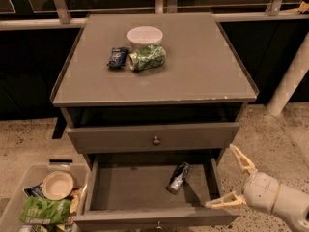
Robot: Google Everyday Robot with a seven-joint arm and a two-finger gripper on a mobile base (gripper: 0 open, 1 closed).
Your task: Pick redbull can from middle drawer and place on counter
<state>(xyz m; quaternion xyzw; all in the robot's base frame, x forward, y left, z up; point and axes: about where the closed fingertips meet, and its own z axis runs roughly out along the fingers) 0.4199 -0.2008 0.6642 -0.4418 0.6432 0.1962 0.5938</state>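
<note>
The redbull can (178,178), slim, silver and dark blue, lies on its side in the right half of the open middle drawer (120,187). The counter (203,66) is the grey cabinet top above. My gripper (227,178) is at the lower right, just outside the drawer's right front corner. Its two pale fingers are spread wide apart and empty, right of the can and not touching it.
On the counter stand a white bowl (145,36), a green patterned can (147,58) on its side and a small dark blue packet (118,57). The upper drawer (154,138) is shut. A clear bin (43,197) with snacks sits on the floor at the left. A white post (289,81) stands at the right.
</note>
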